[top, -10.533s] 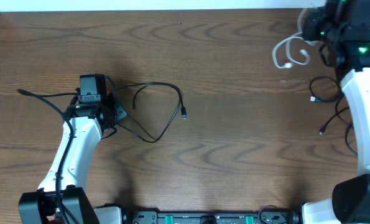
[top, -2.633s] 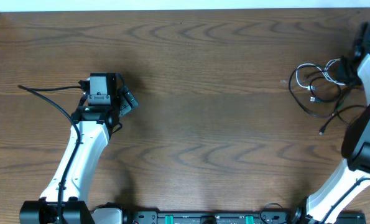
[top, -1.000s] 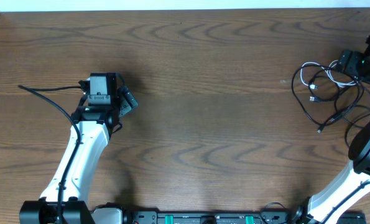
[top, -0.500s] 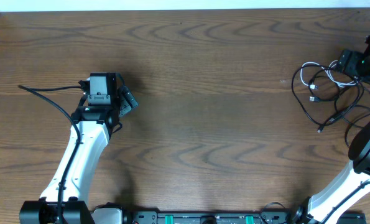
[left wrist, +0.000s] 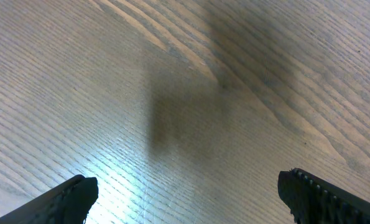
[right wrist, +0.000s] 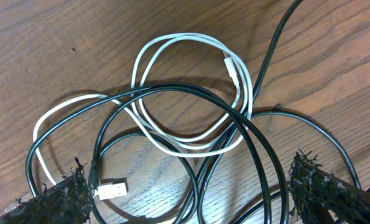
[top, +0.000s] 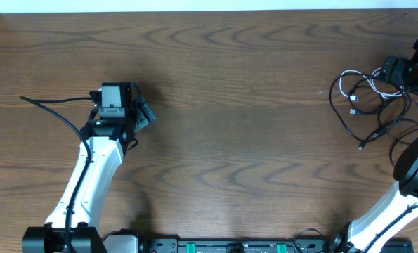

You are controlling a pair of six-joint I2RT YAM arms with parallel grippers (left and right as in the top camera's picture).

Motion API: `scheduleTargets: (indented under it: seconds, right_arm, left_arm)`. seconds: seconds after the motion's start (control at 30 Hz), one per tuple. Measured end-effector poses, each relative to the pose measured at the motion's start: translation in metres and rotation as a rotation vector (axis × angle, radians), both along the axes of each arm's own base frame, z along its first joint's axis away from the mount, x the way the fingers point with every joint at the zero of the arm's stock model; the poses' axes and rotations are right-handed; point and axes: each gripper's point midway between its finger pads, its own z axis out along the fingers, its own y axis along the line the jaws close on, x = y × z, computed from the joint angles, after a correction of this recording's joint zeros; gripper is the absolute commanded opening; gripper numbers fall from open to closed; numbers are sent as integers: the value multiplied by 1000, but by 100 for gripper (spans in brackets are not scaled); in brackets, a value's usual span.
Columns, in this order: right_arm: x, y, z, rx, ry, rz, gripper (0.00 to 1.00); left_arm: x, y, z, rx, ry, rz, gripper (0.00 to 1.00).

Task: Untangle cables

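Nothing's budged in the last second, both arms are just parked. Versus a few seconds back, the cables [top: 369,90] are bunched closer together at the right side of the table [top: 237,84]. The white one [right wrist: 232,67] now lies among the black ones, so I'd say the separate cables have been gathered into one pile. My right end effector [right wrist: 194,199] hangs wide open over the pile, gripping nothing. The left end effector [left wrist: 197,199] is wide open too, over bare wood, well apart from them.
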Motion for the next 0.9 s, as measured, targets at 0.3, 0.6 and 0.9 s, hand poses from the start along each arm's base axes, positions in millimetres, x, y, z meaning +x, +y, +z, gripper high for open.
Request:
scheduleTargets:
  seconds: [0.3, 0.6, 0.9]
  right_arm:
    - [0, 0, 0, 0, 0, 0, 99]
    - [0, 0, 0, 0, 0, 0, 99]
    - [0, 0, 0, 0, 0, 0, 99]
  left_arm:
    - [0, 0, 21, -1, -66, 0, 100]
    - [-12, 0, 102, -6, -325, 1, 100]
    - [-23, 0, 134, -8, -431, 1, 100]
